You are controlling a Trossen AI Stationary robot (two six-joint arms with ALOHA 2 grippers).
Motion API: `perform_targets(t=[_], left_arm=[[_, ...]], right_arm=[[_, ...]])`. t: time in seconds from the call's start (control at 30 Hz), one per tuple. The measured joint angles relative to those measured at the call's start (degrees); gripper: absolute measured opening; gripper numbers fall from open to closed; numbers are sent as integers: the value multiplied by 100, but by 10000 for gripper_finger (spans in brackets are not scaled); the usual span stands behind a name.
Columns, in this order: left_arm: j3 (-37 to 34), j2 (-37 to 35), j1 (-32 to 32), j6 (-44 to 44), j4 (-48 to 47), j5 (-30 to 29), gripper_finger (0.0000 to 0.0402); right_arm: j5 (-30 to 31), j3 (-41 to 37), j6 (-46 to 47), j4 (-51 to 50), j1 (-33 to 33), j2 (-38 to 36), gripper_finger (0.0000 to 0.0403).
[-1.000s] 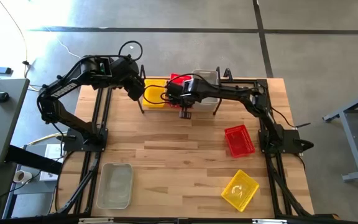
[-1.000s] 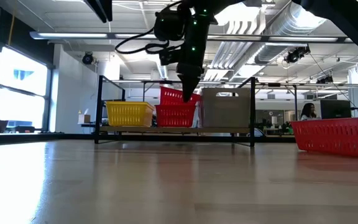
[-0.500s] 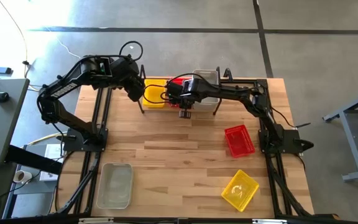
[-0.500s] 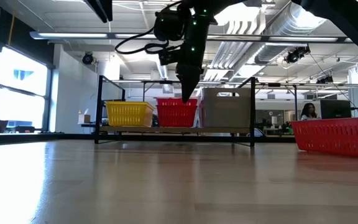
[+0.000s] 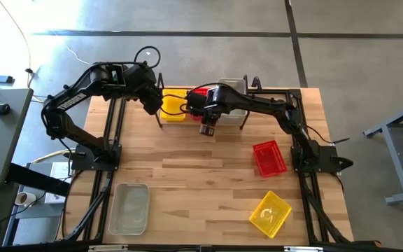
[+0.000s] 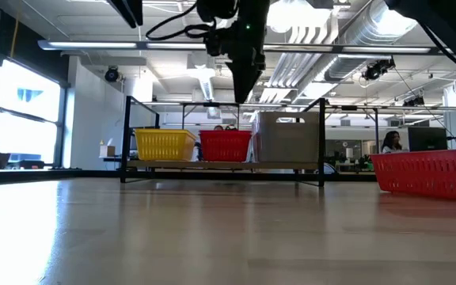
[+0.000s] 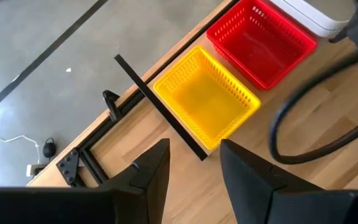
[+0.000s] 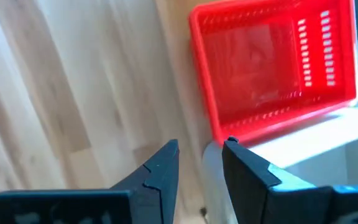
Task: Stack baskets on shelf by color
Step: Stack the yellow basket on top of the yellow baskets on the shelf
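Observation:
The black wire shelf (image 6: 212, 165) stands at the table's far edge. On it, side by side, sit a yellow basket (image 6: 165, 145), a red basket (image 6: 226, 146) and a grey-white basket (image 6: 289, 138), each on its bottom. My right gripper (image 6: 242, 96) hangs open above the red basket (image 8: 272, 68), clear of it, by its near rim. My left gripper (image 5: 151, 106) stands open over the shelf's left end (image 7: 160, 112), beside the yellow basket (image 7: 207, 99), with nothing between its fingers.
Three loose baskets lie on the table: a red one (image 5: 269, 157) at the right, a yellow one (image 5: 270, 213) at the near right, and a grey-white one (image 5: 129, 208) at the near left. The wooden table's middle (image 5: 194, 168) is bare. The arm bases stand along both sides.
My right gripper has opened and let go of a red basket, then gone up. That basket hung tilted above the red one on the shelf; it has dropped down level, and a single level red basket shows there now.

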Motion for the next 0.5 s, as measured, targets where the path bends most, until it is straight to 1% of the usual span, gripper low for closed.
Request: perform_targets(t=[0.17, 0.3, 0.33, 0.43, 0.5], left_arm=[[2, -86, -2, 78, -2, 71, 131], [2, -90, -2, 124, -2, 82, 131], [2, -90, -2, 138, -2, 85, 131], [2, -90, -2, 275, -2, 179, 131], [2, -90, -2, 316, -2, 232, 131]], right_arm=[[73, 43, 566, -614, 245, 2, 110], [640, -13, 1210, -1229, 555, 2, 110], [766, -18, 1370, -1239, 639, 1, 110], [791, -14, 1659, -1177, 905, -91, 110], [949, -6, 1940, -1210, 1070, -131, 110]])
